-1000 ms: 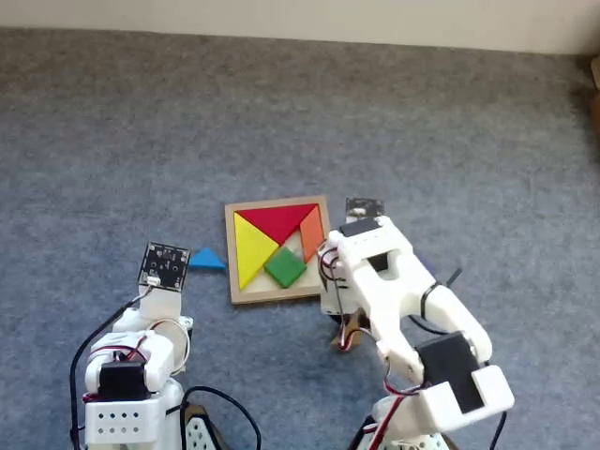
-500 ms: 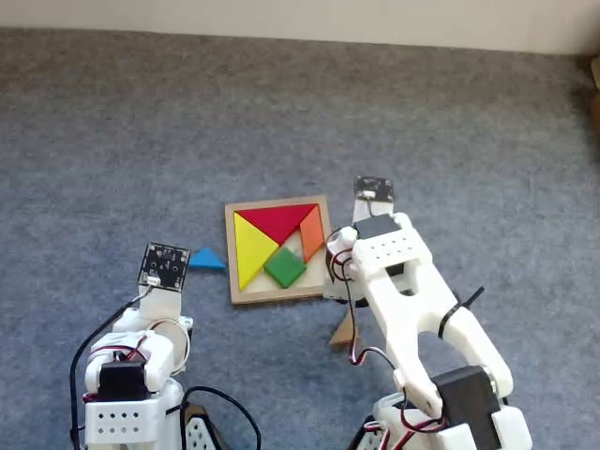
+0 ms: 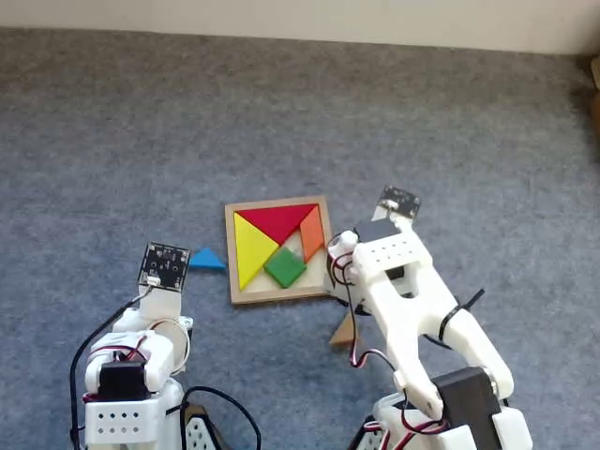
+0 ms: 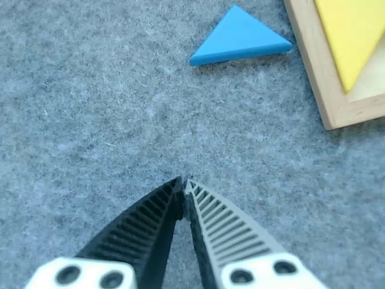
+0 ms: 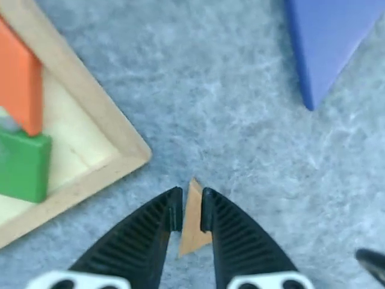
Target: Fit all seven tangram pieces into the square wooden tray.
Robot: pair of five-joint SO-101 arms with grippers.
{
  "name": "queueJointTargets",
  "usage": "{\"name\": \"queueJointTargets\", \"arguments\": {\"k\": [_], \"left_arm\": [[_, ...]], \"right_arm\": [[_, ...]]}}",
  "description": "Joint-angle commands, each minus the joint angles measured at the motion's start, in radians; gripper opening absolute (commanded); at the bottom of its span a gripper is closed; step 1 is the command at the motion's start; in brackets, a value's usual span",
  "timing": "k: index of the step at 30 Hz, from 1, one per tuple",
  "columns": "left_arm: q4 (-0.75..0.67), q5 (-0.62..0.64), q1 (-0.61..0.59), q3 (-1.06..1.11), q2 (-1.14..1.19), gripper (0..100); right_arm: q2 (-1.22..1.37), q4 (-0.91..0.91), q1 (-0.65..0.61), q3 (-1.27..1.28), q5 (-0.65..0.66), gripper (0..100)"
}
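Grey carpet (image 3: 141,122); wooden tray (image 4: 313,72) holds four coloured pieces (image 3: 277,220); left tool (image 4: 183,183) together, right tool (image 5: 192,198) slightly apart.

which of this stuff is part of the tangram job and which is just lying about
Job:
wooden tray
red piece, yellow piece, green piece, orange piece, all in the tray
light blue triangle, tan triangle, dark blue piece, all on the grey carpet
left tool, right tool

Not the job:
grey carpet
pale strip along its far edge

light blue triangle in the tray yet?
No, the light blue triangle lies flat on the grey carpet, outside the wooden tray and beside its rim.
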Motion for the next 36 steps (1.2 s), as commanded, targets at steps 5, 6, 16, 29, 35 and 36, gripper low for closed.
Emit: {"name": "queueJointTargets", "arguments": {"k": [5,6,16,29,35,36], "left_arm": [[0.003,0.009,-0.007,0.021,-0.041,4],[0.003,0.009,-0.007,0.021,-0.041,4],[0.003,0.009,-0.01,0.021,-0.041,4],[0.003,0.009,-0.01,0.021,-0.041,4],[0.003,0.009,-0.01,0.021,-0.041,4],[0.003,0.009,-0.01,0.021,-0.041,4]], "right_arm": [[-0.194,-0.015,-0.016,0.087,-0.006,0.8],[-0.213,-0.044,-0.013,0.105,-0.011,0.9],[-0.228,-0.208,-0.015,0.239,-0.012,8.9],[-0.226,-0.214,-0.042,0.248,-0.06,18.4],[-0.225,-0.217,-0.12,0.275,-0.064,18.4],[-0.225,-0.222,-0.124,0.291,-0.063,18.4]]}}
